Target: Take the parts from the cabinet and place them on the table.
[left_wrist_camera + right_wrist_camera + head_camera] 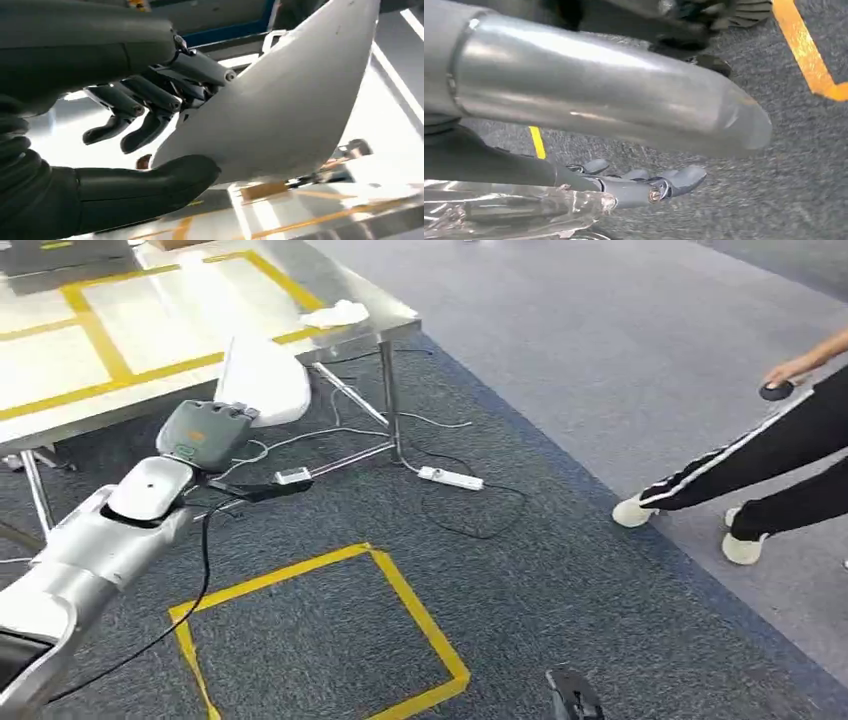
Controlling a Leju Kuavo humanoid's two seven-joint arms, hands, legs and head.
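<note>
Left robot hand (pixel 205 435) of mine holds a white part (pixel 262 377), raised at the near edge of the desk (pixel 150 360), which stands at the far left. From my head I see the grey back of that robot hand and the part rising beyond it, overlapping the desk's edge. The left wrist camera adds the grip itself: my thumb (pixel 150 187) presses one face of the part (pixel 290 110) and the dark fingers (pixel 145 107) curl against the other. The part is a smooth, matte white shell, curved and tapering to a point, with no writing I can read.

My right robot hand (pixel 644 185) hangs over the dark carpet (pixel 774 190), fingers loosely apart and holding nothing, with clear plastic (pixel 514 210) beside my wrist.

Yellow tape (pixel 100 335) marks the desk top, and a yellow tape square (pixel 400 590) lies on the carpet nearby. A white power strip (pixel 450 478) lies right of the desk leg. A person's legs (pixel 760 470) show at far right.
</note>
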